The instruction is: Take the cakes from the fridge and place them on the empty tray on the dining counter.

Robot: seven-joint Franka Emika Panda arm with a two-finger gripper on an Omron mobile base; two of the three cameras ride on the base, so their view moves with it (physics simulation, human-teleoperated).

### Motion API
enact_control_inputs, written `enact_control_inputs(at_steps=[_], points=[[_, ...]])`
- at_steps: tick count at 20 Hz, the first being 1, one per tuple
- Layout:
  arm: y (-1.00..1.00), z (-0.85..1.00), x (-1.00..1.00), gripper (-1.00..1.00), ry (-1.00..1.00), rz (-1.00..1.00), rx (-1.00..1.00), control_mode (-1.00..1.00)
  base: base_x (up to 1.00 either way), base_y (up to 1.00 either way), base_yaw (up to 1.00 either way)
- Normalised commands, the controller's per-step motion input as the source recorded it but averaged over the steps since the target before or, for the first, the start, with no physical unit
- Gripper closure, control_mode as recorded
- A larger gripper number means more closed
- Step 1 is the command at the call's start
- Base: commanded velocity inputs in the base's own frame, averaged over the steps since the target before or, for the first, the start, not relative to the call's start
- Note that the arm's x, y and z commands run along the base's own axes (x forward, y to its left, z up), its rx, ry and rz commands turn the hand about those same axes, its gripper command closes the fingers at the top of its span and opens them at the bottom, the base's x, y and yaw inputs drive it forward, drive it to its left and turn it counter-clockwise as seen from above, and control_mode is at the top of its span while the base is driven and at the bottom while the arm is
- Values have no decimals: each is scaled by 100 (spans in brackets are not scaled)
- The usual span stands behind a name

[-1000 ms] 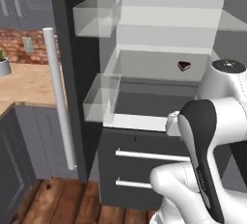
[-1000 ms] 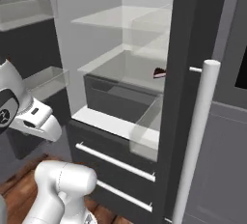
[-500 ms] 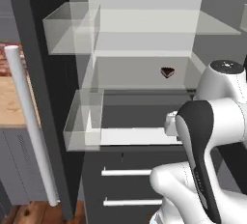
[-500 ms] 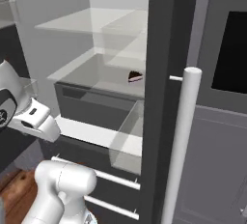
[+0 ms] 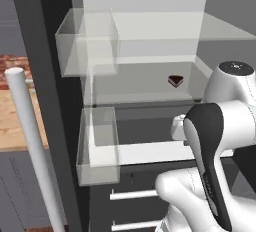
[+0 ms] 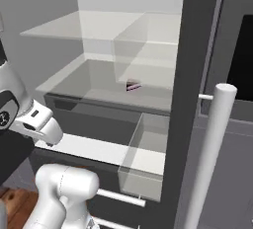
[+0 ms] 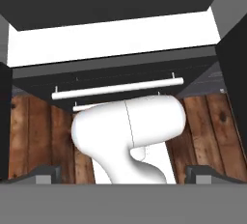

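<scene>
The fridge (image 5: 150, 146) stands open in front of me, white inside with clear shelves. One small dark cake (image 5: 175, 80) sits on the middle shelf toward the back; the right base view shows this cake (image 6: 132, 86) near the shelf's right side. In the hand view my gripper (image 7: 123, 174) points down at the floor in front of the fridge, well below and short of the cake. Its fingertips (image 7: 44, 173) stand far apart, open, with nothing between them. The empty tray and the dining counter are out of view.
Clear door bins (image 5: 87, 41) (image 5: 98, 148) hang on the open left door beside its white bar handle (image 5: 31, 141). The right door (image 6: 183, 99) carries a bin (image 6: 143, 156) and handle (image 6: 213, 149). Drawer bar handles (image 7: 118, 88) and wood floor (image 7: 29, 136) lie below.
The whole picture has shifted and the fridge has grown larger, so the base has driven closer to it. The arm keeps its pose and the gripper stays open.
</scene>
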Motion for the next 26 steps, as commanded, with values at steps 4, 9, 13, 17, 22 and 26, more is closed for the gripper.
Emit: enact_control_inputs(at_steps=[4,9,13,17,22,26], points=[[0,0,0,-100,0,0,0,100,80,19,-20],[0,0,0,-100,0,0,0,100,84,-2,-9],[-30,5,63,-100,2,0,0,-100,20,-3,-1],[-50,16,69,-100,-1,0,0,-100,0,0,0],[-12,17,32,-100,-22,0,-7,-100,0,0,0],[-18,3,52,-100,-21,0,-9,-100,0,0,0]])
